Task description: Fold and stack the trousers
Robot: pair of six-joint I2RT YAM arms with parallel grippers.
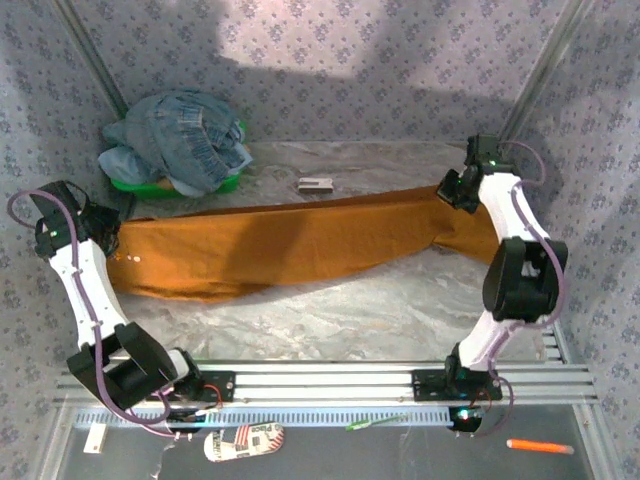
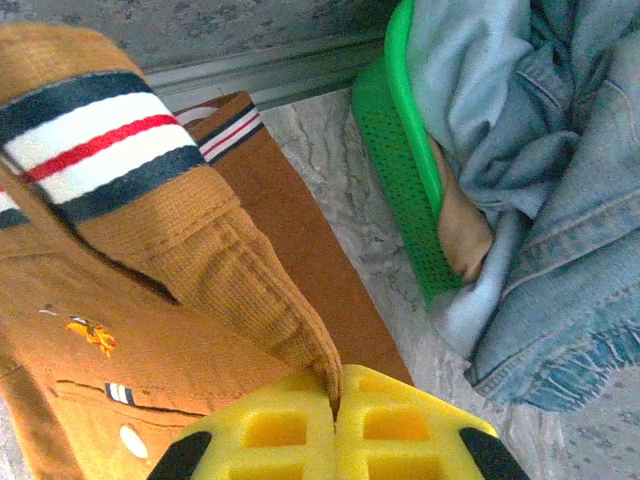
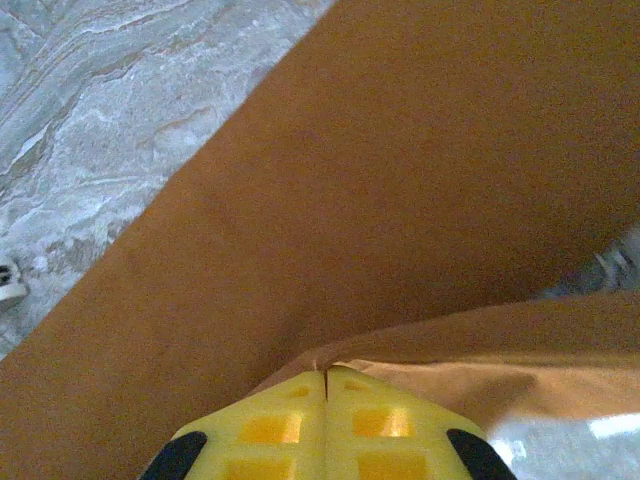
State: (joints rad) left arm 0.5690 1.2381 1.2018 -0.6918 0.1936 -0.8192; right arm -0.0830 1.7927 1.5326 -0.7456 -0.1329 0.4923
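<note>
i see the trousers (image 1: 290, 245) lying long across the middle of the desk (image 1: 330, 310), stretched from the left arm to the right arm. the waist end is on the left side and the leg ends are on the right side. the two legs seem to lie one over the other, as one narrow band.

in the left wrist view the left jaws are clenched on the trousers (image 2: 150, 330), pinching the ribbed edge of the waistband. the waistband (image 2: 90, 140) has a white band with dark blue and red stripes, and it rises in a fold in front of the jaws.

in the right wrist view the right jaws are also clenched, grasping a thin fold of the trousers (image 3: 400, 180) near the leg end.

behind the waist end stands a green basket (image 1: 150, 185) with blue denim clothes (image 1: 185, 140) heaped in it, just beside the trousers. a small white object (image 1: 315, 184) lies on the desk behind the trousers.
</note>
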